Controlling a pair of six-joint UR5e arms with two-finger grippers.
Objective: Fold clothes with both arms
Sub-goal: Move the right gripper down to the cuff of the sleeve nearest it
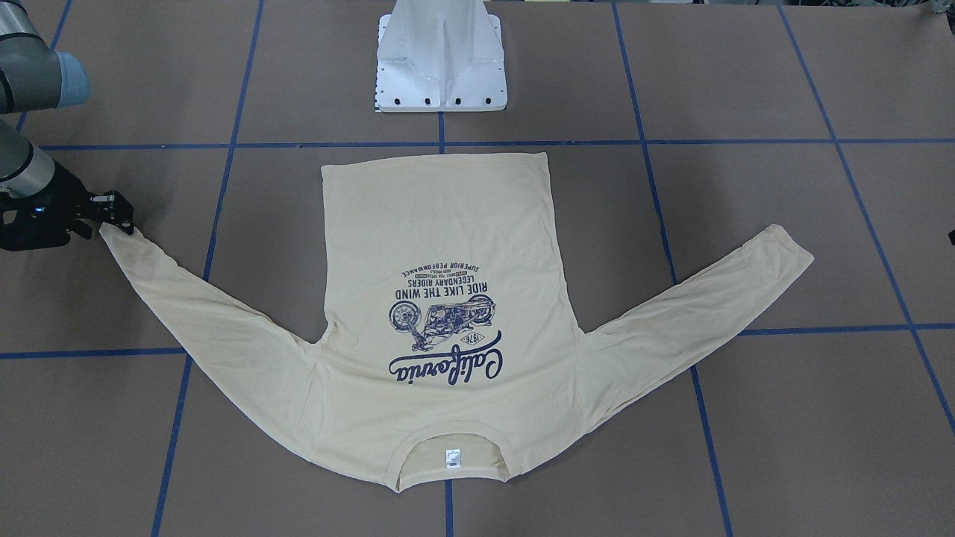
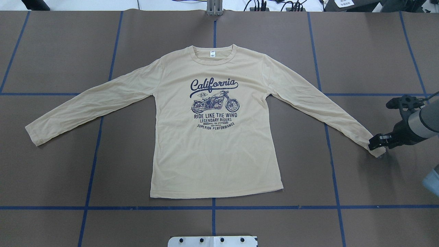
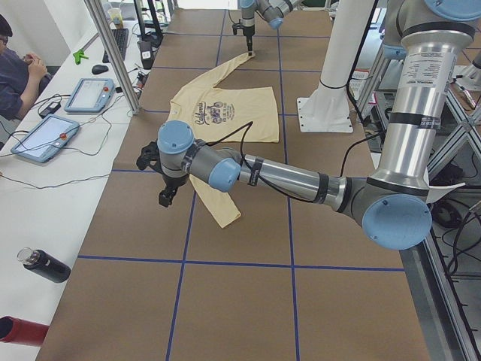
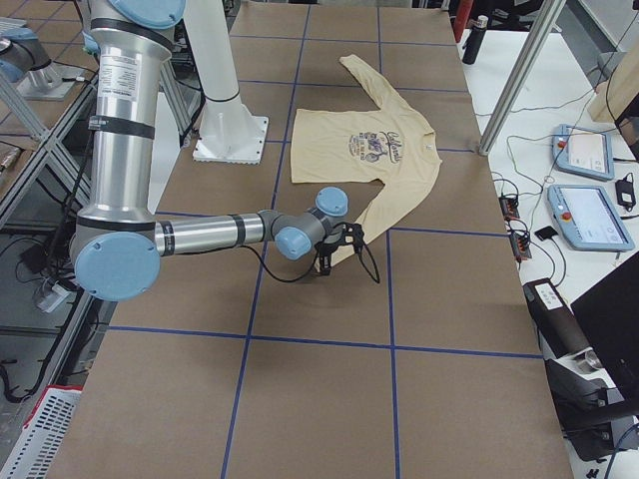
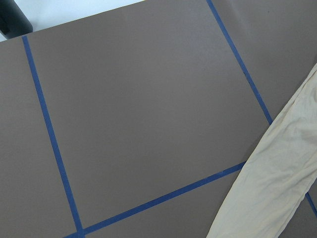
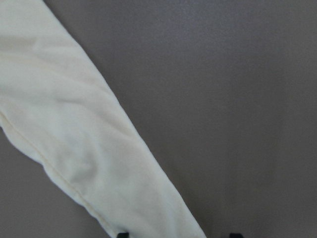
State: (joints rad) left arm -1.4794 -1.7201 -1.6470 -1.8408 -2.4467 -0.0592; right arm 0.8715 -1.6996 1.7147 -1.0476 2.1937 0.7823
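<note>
The cream long-sleeved shirt [image 2: 216,144] lies flat on the brown table with its print up and both sleeves spread. My right gripper [image 2: 377,142] sits low over the cuff of the sleeve on my right [image 1: 119,235]. In the right wrist view its fingertips [image 6: 123,234] stand apart, open, with the sleeve [image 6: 89,148] running between them. My left gripper [image 3: 167,197] shows only in the exterior left view, hovering just outside the other sleeve's cuff [image 3: 225,216]; I cannot tell whether it is open or shut. The left wrist view shows that sleeve [image 5: 277,178] and no fingers.
The white pedestal base [image 1: 440,60] stands behind the shirt's hem. Blue tape lines [image 2: 212,207] grid the table. Beyond the far edge a white bench holds two tablets [image 3: 45,139], a dark bottle [image 3: 45,265] and metal posts [image 3: 120,68]; a person [image 3: 19,71] sits there.
</note>
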